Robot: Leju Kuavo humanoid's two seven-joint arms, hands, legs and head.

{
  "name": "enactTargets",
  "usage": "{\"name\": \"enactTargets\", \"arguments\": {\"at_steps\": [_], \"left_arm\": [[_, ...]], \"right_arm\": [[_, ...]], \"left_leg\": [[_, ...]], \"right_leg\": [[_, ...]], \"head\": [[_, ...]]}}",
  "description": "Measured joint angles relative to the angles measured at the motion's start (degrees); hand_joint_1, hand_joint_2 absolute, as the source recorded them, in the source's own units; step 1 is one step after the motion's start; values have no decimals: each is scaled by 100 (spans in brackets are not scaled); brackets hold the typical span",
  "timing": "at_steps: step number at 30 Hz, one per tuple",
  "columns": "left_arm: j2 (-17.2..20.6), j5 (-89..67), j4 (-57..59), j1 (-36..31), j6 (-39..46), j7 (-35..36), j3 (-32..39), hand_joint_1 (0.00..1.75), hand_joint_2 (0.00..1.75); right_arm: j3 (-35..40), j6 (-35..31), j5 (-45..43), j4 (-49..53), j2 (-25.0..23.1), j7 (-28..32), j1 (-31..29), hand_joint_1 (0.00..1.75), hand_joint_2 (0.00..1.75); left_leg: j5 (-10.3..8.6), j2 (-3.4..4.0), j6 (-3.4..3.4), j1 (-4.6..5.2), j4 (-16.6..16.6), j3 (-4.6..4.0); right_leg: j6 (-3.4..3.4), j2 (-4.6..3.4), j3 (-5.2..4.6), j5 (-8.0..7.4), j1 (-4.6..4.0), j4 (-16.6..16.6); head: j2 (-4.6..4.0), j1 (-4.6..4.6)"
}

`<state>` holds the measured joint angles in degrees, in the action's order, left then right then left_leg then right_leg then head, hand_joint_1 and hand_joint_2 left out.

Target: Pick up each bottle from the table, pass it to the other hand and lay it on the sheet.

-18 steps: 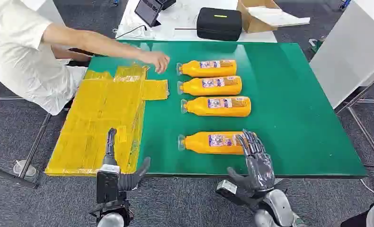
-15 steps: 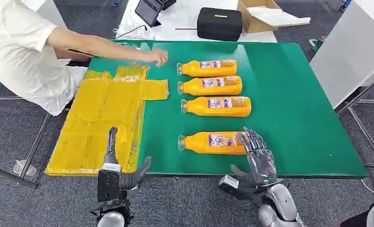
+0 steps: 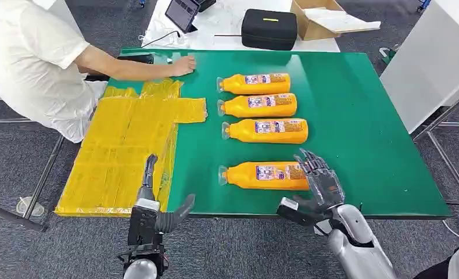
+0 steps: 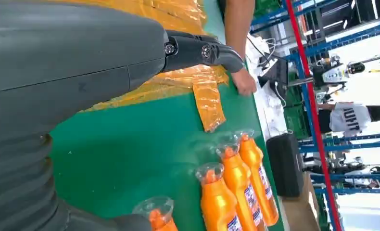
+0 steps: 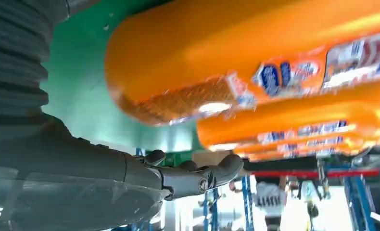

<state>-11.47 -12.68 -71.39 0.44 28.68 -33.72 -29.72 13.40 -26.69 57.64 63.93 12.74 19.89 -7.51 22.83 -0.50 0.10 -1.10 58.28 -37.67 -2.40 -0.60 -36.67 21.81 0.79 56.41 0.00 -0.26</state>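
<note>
Bottles, four orange ones, lie on their sides on the green table (image 3: 378,145), caps pointing to 9 o'clock: the far bottle (image 3: 255,83), the second bottle (image 3: 258,106) and the third bottle (image 3: 266,131) sit in a close stack, and the near bottle (image 3: 262,175) lies apart at their 6 o'clock. Going from the left, a person (image 3: 29,58) in a white shirt leans over the table's far left corner, one hand (image 3: 183,65) resting flat on the green top. The yellow sheet (image 3: 125,148) lies at 9 o'clock of the bottles, overhanging the table's left edge. The left hand (image 3: 154,212) hovers at the sheet's near corner, fingers spread and holding nothing. The right hand (image 3: 320,186) is at the near bottle's base end, fingers splayed, grasping nothing.
</note>
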Motion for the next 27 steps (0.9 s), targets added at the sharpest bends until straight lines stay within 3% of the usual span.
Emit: {"name": "enactTargets", "arguments": {"at_steps": [6, 27], "left_arm": [[0, 0, 116, -94, -160, 9, -112, 0, 175], [0, -76, 125, -150, -175, 7, -133, 0, 175]], "right_arm": [[442, 365, 74, -826, 9, -28, -701, 0, 175], [737, 547, -118, -1447, -74, -53, -1115, 0, 175]], "left_leg": [[-2, 0, 1, 0, 0, 0], [-1, 0, 1, -1, 0, 6]], "right_leg": [[0, 0, 0, 0, 0, 1], [0, 0, 2, -1, -1, 0]], "head": [[0, -2], [0, 0]]}}
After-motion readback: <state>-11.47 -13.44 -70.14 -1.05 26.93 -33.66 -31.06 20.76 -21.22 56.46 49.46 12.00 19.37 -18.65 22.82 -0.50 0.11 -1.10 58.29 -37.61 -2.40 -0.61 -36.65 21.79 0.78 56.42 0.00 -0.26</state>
